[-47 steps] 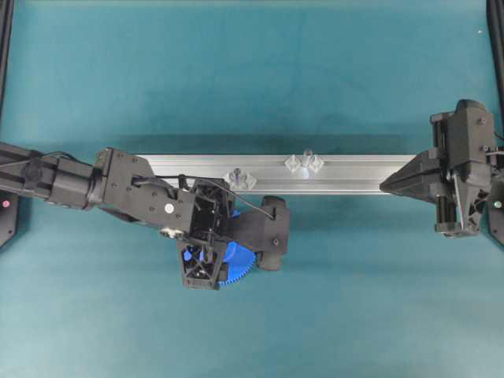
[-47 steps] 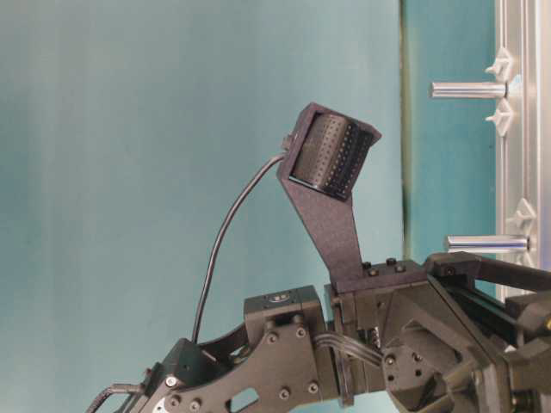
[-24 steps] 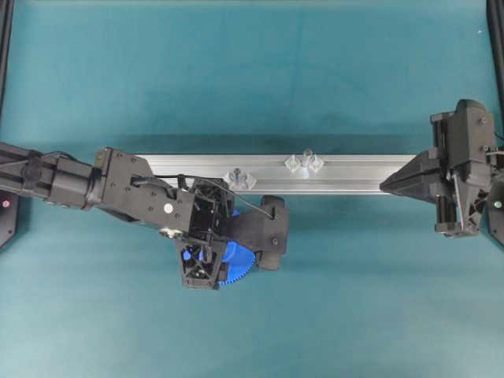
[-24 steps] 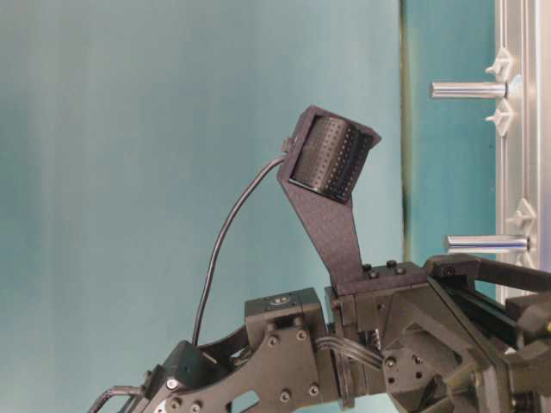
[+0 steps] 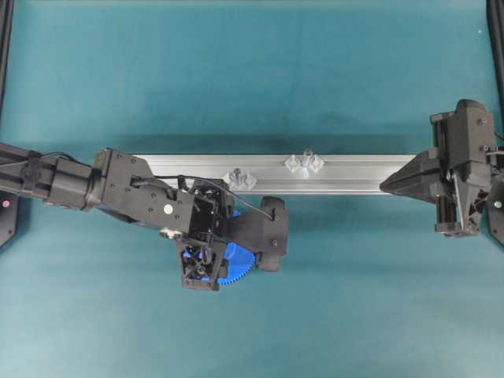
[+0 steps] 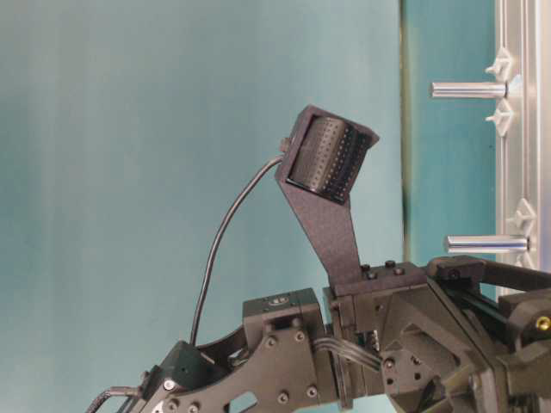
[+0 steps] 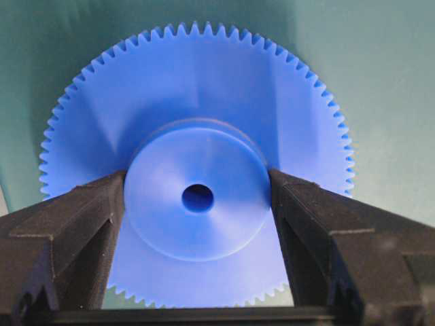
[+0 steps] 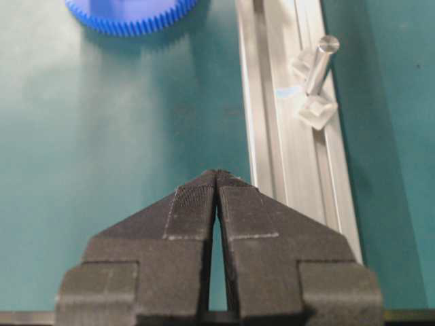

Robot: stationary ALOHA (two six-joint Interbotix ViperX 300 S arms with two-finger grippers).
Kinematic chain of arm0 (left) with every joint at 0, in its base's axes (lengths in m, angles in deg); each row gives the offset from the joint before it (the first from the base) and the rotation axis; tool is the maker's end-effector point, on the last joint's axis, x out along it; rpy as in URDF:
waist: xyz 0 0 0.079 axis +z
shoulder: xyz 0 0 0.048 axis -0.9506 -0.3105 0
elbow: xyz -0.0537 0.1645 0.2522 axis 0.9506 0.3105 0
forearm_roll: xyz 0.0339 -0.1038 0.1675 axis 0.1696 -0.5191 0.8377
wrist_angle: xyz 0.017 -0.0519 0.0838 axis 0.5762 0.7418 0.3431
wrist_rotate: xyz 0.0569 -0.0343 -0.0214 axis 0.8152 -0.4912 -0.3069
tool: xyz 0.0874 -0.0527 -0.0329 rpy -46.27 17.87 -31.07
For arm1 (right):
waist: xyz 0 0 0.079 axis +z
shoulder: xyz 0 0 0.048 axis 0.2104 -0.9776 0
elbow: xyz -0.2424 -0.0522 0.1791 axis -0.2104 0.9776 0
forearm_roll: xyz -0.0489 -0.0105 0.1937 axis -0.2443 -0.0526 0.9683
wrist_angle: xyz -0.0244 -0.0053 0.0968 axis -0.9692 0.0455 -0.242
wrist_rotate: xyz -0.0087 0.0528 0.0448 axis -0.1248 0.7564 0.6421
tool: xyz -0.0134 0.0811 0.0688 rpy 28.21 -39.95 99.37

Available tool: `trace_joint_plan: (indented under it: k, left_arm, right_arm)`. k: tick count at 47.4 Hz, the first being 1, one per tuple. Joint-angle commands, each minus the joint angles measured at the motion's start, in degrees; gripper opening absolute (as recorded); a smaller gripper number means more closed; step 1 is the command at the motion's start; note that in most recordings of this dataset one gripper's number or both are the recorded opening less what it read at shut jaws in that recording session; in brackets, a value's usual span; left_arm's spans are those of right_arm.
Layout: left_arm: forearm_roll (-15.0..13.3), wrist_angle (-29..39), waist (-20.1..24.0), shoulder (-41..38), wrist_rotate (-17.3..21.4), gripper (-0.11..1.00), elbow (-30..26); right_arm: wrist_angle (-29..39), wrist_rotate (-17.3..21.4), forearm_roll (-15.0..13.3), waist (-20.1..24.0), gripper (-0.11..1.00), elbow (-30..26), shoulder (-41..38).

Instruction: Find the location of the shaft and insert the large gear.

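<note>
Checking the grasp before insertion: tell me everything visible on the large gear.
The large gear is bright blue plastic, with fine teeth around the rim, a raised round hub and a small centre hole. It lies flat on the teal table, beside the aluminium rail. The left claw straddles the hub, fingers at its sides.

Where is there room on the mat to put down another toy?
Bare mat lies above the rail, and along the near edge below the large gear. It is crowded where the left end effector straddles the gear's hub beside the rail.

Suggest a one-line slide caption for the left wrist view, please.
Left gripper fingers flank the raised hub of the large gear on teal table.
</note>
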Motion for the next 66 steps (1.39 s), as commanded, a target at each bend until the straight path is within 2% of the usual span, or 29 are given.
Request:
trace_joint_plan:
  k: [1, 19, 39, 48, 56, 66]
  left_arm:
    - [0.2, 0.2, 0.0, 0.4, 0.0, 0.71, -0.3]
    - [0.2, 0.4, 0.1, 2.3, 0.5, 0.71, -1.9]
    - [0.2, 6.3, 0.2, 4.3, 1.1, 0.71, -7.3]
    - [0.2, 9.1, 0.6, 4.7, 3.3, 0.71, -10.5]
    - [0.3, 13.2, 2.5, 5.1, 4.7, 0.71, -14.3]
    - [0.4, 14.2, 5.4, 5.6, 7.0, 0.71, -18.4]
  right_arm:
    - [-0.4, 0.6, 0.0, 0.0, 0.05, -0.9, 0.0]
    - [-0.4, 0.6, 0.1, -0.1, 0.05, -0.8, 0.1]
    - [-0.2, 0.7, 0.1, -0.1, 0.05, 0.0, 2.4]
    - [0.1, 1.1, 0.1, -0.1, 0.05, 0.6, 3.9]
    - [0.1, 2.2, 0.1, 0.0, 0.05, 1.2, 4.5]
    - [0.1, 2.3, 0.0, 0.0, 0.05, 1.5, 5.0]
